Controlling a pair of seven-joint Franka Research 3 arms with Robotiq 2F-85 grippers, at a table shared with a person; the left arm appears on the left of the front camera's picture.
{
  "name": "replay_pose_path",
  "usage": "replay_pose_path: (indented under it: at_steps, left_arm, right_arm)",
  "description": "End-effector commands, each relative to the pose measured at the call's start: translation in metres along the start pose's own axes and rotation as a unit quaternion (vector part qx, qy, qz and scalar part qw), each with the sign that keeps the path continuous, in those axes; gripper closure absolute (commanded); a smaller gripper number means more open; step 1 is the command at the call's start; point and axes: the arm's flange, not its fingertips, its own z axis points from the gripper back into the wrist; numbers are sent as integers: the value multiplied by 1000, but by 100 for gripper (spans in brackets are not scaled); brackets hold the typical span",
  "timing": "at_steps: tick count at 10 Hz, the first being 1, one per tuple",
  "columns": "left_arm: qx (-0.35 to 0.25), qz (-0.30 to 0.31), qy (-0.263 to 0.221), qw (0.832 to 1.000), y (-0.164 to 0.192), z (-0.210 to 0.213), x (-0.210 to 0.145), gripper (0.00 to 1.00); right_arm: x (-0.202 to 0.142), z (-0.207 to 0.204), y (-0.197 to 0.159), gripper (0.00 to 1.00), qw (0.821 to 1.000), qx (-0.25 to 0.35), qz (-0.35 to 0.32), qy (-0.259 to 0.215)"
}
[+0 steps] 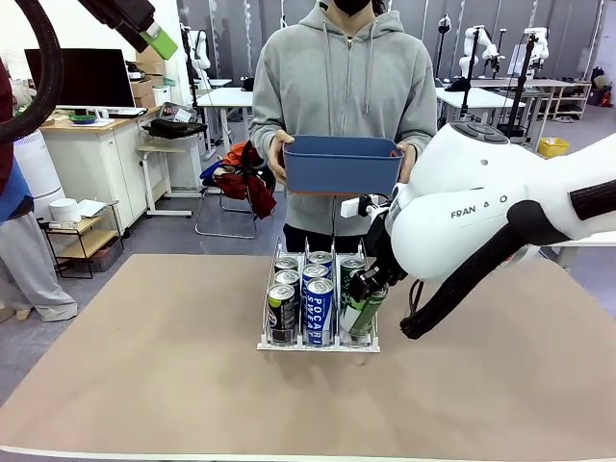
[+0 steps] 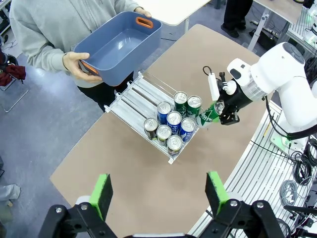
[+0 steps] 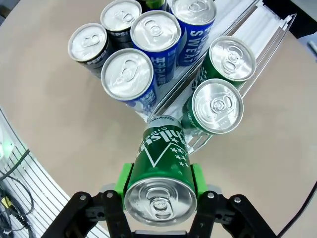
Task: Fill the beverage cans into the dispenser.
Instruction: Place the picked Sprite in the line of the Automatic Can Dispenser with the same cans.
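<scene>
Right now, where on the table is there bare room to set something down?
Bare table lies left of the dispenser and in front of its lip. Crowded: the dispenser's right front, where the right gripper holds a tilted green can.

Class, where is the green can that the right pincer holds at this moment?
The green can sits tilted in the right pincer at the front of the dispenser, beside two green cans in its right-hand lane.
</scene>
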Motion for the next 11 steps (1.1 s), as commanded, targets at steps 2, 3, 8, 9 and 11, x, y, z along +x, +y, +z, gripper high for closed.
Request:
replay_pose_path:
  at_steps: [2,3,8,9,11]
  left_arm:
    - [6,4,-2,1000,1,-1,-1,0]
    - [6,4,-2,1000,1,-1,-1,0]
    - [6,4,-2,1000,1,-1,-1,0]
    - [6,4,-2,1000,1,-1,-1,0]
    - [6,4,-2,1000,1,-1,-1,0]
  right_arm:
    - [27,-6,-14,42,1000,-23,-9,-6]
    - [30,-10,-18,42,1000,-19,-14,-2]
    - [34,-29,-36,42,999,-14,-23,39]
    - [32,-32,-38,42,998,-14,-17,51]
    - [30,-36,-40,42,998,-2,-13,60]
